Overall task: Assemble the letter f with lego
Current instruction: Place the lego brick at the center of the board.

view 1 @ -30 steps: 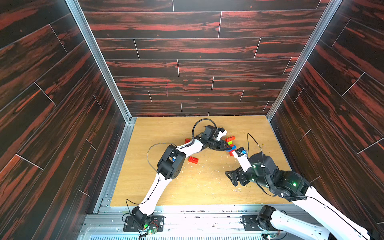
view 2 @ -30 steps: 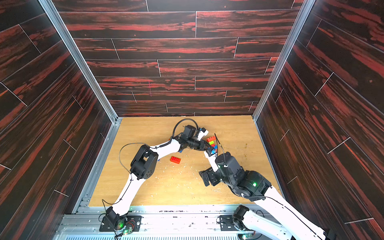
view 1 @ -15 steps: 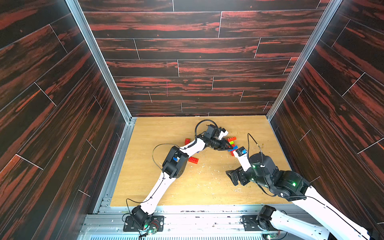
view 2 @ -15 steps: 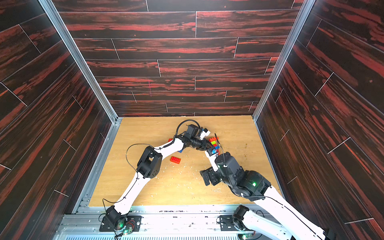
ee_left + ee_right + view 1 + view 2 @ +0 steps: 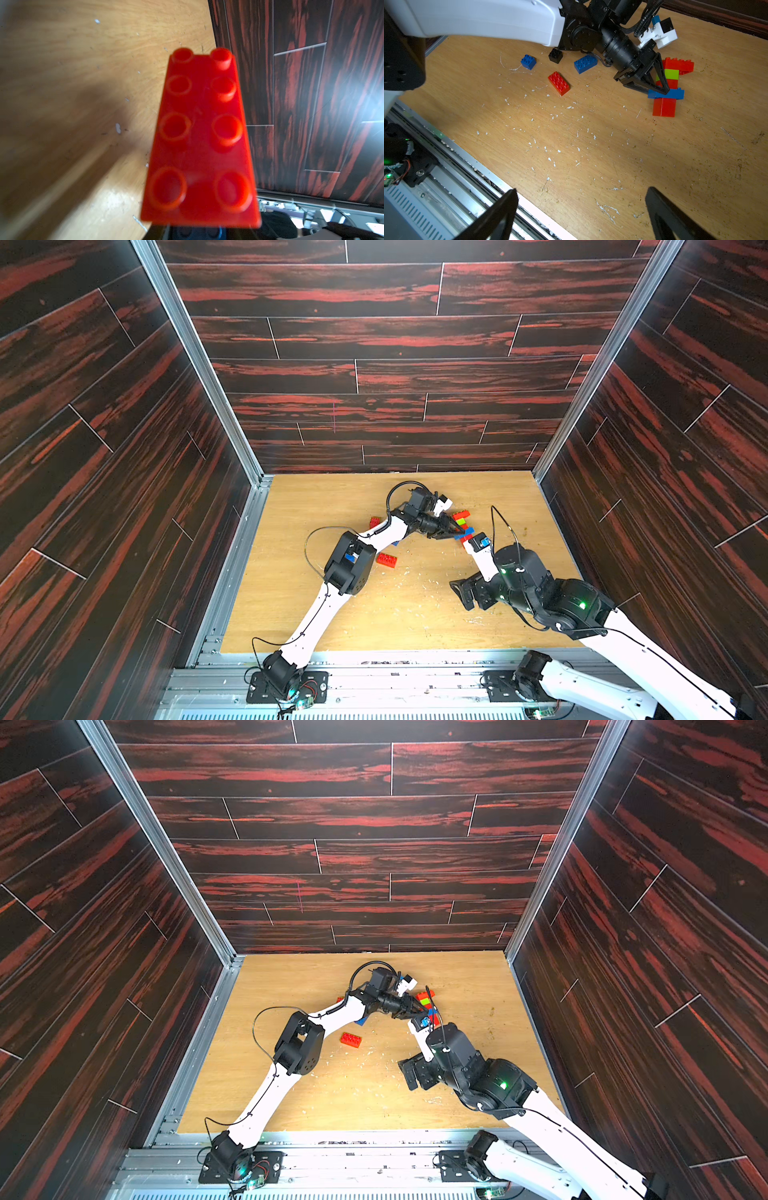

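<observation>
The left pincer [image 5: 658, 90] is clamped on the lego stack [image 5: 663, 107] toward the desk's [image 5: 591, 145] far right corner; the right pincer [image 5: 581, 189] hangs wide apart, empty. We judge the F nearly built: red top bar [image 5: 679, 65], blue middle bar [image 5: 675, 93], while a loose red brick [image 5: 559, 83] lies unused.

Counter: light wooden board counter [image 5: 591, 155], visible grain, mostly matt with a dull sheen, scratched and flecked with white chips.
Walls: dark red-and-black wood-grain wall panels [image 5: 374, 335], smooth, faintly glossy.
Rail: silvery metal rail [image 5: 415, 672] along the counter's near edge, bare and lightly shiny.
Bricks: stack of joined red, lime green and blue lego bricks [image 5: 664, 108], loose red oblong brick [image 5: 559, 83] and small black brick [image 5: 555, 55], all smooth glossy plastic.
Arms: white arm shell [image 5: 477, 16], smooth satin plastic.
Tools: left tool [image 5: 658, 90] and right tool [image 5: 581, 189], black matt plastic.
</observation>
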### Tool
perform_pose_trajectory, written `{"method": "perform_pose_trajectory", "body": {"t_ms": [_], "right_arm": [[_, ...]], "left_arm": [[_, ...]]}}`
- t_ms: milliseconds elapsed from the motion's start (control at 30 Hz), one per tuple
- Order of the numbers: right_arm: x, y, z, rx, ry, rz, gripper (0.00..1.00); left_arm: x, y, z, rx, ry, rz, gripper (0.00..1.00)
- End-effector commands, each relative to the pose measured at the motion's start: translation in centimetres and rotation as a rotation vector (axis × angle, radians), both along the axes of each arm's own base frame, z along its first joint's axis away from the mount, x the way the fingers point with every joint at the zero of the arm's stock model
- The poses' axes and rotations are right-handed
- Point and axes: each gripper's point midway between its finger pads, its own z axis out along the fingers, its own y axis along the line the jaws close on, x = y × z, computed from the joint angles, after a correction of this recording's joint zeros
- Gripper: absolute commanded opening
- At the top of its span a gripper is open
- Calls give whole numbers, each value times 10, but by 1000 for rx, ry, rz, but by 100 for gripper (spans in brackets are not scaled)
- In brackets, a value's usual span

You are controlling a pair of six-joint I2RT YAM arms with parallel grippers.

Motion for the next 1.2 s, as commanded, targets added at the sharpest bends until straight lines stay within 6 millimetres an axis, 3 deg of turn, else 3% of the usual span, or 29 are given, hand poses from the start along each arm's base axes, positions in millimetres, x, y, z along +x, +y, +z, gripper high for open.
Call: {"method": "perform_pose_trajectory", "body": {"t_ms": [0, 567, 1167], "right_arm": [[0, 3, 6, 19, -7, 4, 98], [4, 9, 5, 9, -5, 14, 98], [5, 13, 6, 16, -4, 19, 99]], "left_arm": [[7, 0, 13, -60, -1, 0, 26], [4, 8, 11, -72, 55, -53, 25], [-17, 23, -1, -6, 94, -147, 24]]}}
